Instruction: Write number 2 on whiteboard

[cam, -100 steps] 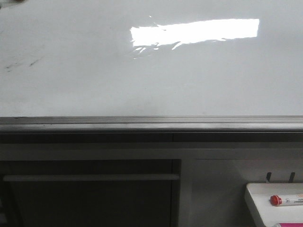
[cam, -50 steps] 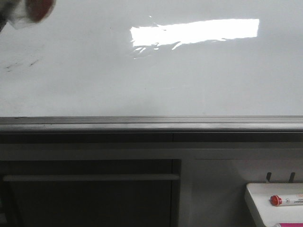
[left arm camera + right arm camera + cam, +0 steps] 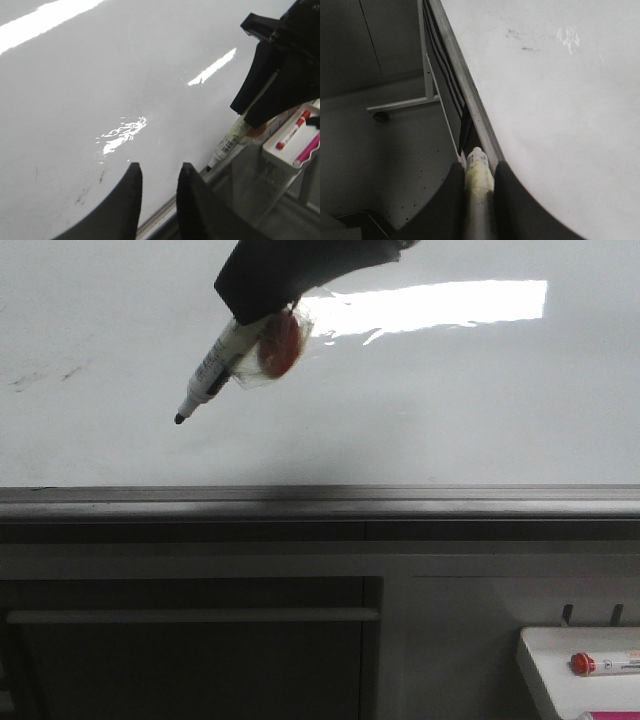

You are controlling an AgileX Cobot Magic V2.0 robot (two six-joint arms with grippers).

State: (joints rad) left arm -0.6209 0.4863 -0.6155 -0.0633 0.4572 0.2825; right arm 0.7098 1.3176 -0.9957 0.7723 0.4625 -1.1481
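Note:
The whiteboard [image 3: 450,410] is glossy white with a bright glare and a grey edge rail [image 3: 320,498]. No number 2 shows on it, only faint dark smudges [image 3: 40,375] at the left. My right gripper [image 3: 255,312] reaches in from the top, shut on a white marker [image 3: 210,375] with a red cap [image 3: 278,345] wrapped to it. The black tip [image 3: 179,419] points down-left over the board; I cannot tell whether it touches. The right wrist view shows the marker [image 3: 476,159] between the fingers [image 3: 512,200]. My left gripper [image 3: 159,172] is open and empty over the board's lower edge.
A small white tray [image 3: 560,650] with a red-capped marker [image 3: 600,663] hangs below the board at the right; it also shows in the left wrist view [image 3: 280,150]. A dark cabinet with a handle bar [image 3: 190,616] stands under the rail.
My right gripper with the marker has come from the top left corner, rightwards and down, to the board's upper middle. The marker's tip now shows over the board.

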